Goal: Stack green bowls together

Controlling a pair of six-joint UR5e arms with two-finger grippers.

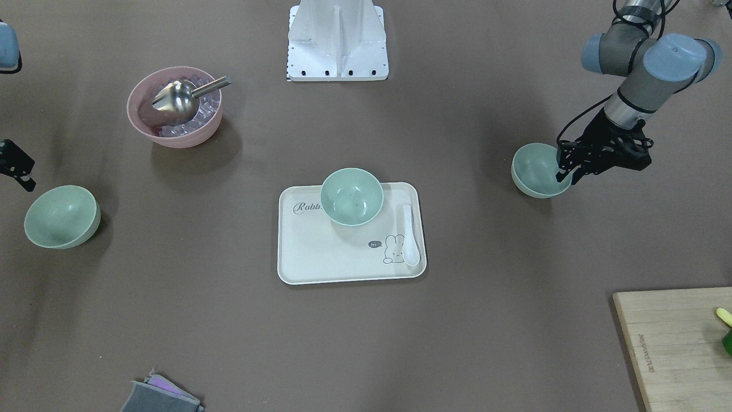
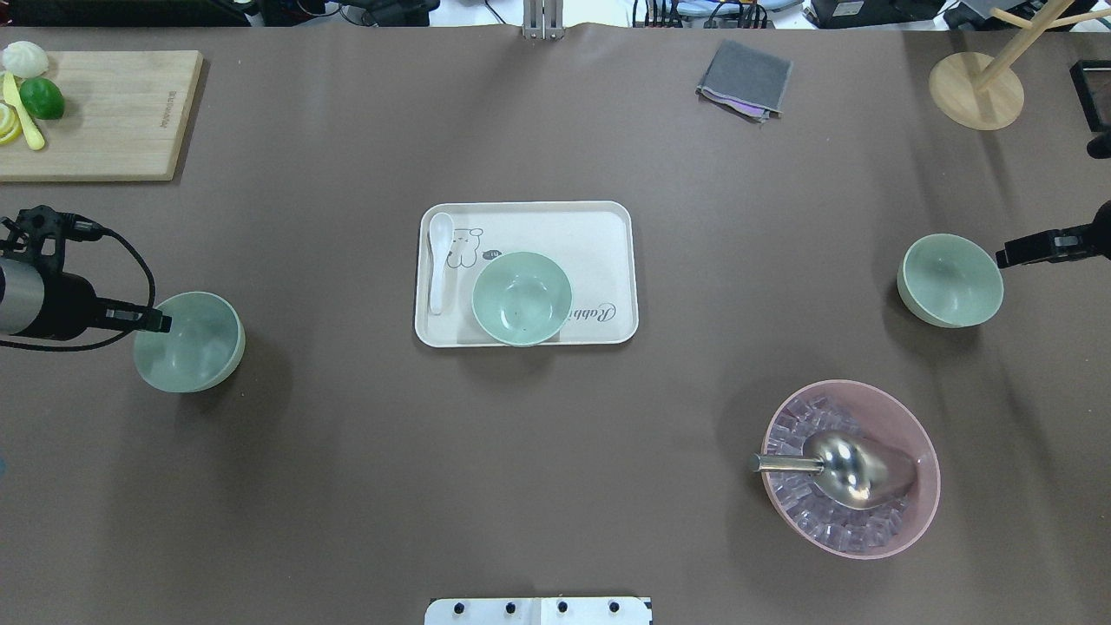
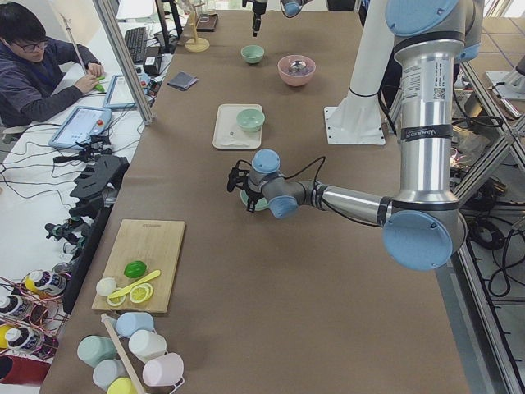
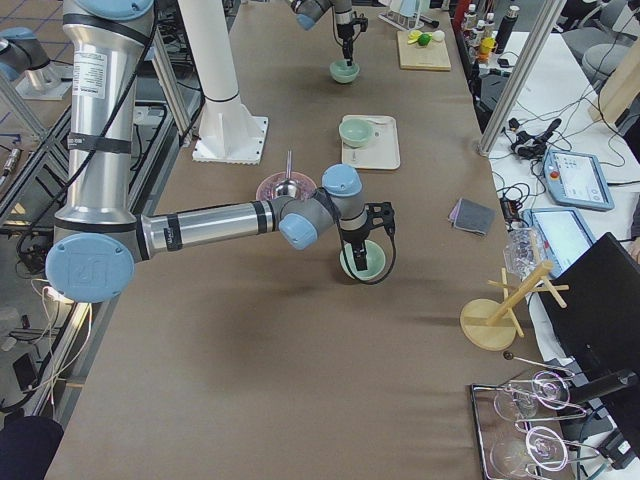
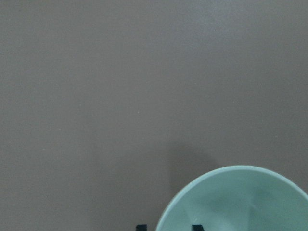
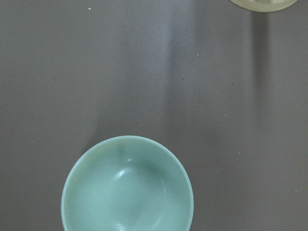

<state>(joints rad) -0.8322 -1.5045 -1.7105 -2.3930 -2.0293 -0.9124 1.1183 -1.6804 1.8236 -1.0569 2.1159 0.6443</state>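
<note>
Our left gripper (image 1: 567,174), jaws parted astride the rim, looks poised to pinch a small round mint-green plastic bowl (image 1: 534,170) by the table's left edge; our right gripper (image 2: 1007,254), width unclear, hangs beside a second bowl (image 2: 950,282) at the right edge, a third bowl (image 2: 521,299) mid-table.

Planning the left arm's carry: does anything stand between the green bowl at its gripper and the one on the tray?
Nothing visible blocks it: bare table lies between the left bowl and the tray. A white spoon lies flat along the tray's side facing it, beside the tray bowl, not in it.
</note>
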